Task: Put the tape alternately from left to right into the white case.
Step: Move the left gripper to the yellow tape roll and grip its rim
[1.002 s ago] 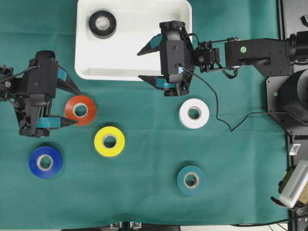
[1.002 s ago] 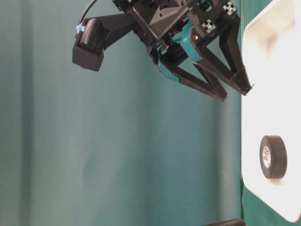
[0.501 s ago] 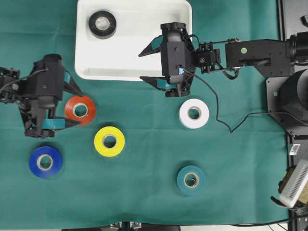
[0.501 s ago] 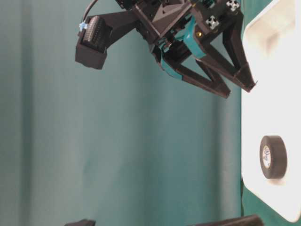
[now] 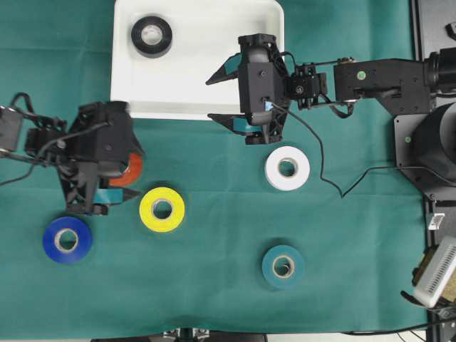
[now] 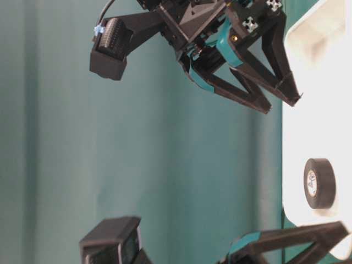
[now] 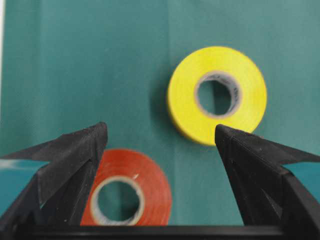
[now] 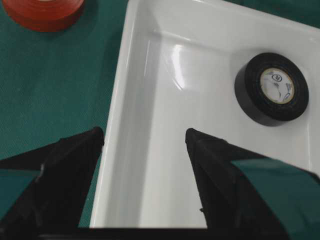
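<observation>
- White plastic makes the big white case [image 5: 214, 85], which sits at the top of the green cloth [image 5: 228, 299]. It is the biggest thing here, and it has lots of bare room inside.
- Only one roll is in the case so far, the black tape [image 5: 152, 35], lying flat near its top left corner. So I think one of the six rolls is done and five are left.
- The right gripper [image 5: 219, 96] hangs over the lower right part of the case. Its two black fingers are spread wide and nothing is between them. It looks like it is waiting for its turn.
- The left gripper [image 5: 122, 179] is over the red tape [image 5: 130, 171], and it hides most of the roll from above. In its own camera the fingers are wide apart, with the red roll [image 7: 127, 189] low between them. Nothing is pinched yet, so the red roll is on the cloth, not picked up.
- I think the yellow roll is the next one to go in, and grabbing it is the step going on now.
- The yellow tape [image 5: 162, 209] lies just beside the red one, on the cloth.
- The blue tape [image 5: 66, 240] lies lower down on the left side.
- The white tape [image 5: 287, 167] lies on the right side, just below the right gripper.
- The teal tape [image 5: 283, 266] lies lower down on the right, well apart from the case.
</observation>
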Controlling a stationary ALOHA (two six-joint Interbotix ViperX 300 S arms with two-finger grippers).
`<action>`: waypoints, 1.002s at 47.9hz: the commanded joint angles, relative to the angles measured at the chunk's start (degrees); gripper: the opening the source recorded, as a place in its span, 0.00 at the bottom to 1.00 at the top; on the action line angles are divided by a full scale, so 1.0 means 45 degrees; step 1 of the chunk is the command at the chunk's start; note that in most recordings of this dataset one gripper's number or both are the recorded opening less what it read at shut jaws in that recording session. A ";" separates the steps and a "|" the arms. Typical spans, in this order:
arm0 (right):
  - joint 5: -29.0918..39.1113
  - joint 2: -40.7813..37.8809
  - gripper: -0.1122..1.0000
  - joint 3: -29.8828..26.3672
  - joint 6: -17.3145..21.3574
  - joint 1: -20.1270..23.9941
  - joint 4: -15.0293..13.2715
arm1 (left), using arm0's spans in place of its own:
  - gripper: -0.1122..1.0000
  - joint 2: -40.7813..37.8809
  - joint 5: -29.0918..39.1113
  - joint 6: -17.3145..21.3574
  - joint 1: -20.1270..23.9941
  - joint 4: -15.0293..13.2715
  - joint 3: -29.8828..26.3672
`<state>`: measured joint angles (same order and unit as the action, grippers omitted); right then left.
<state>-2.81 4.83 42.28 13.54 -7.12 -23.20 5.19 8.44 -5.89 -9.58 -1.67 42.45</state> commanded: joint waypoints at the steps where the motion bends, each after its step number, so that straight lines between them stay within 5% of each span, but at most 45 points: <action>1: -0.0117 0.0293 0.73 -0.0098 0.0020 0.0020 0.0000 | 0.63 -0.0254 -0.0098 0.0020 -0.0195 0.0020 -0.0605; 48: -0.0156 0.0293 0.73 0.0059 0.0020 0.0039 0.0000 | 0.63 -0.3164 -0.0117 0.0078 -0.0371 0.0039 -0.2090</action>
<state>-2.90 4.83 43.15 13.54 -7.12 -23.20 -9.40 8.35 -5.71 -10.99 -1.67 34.19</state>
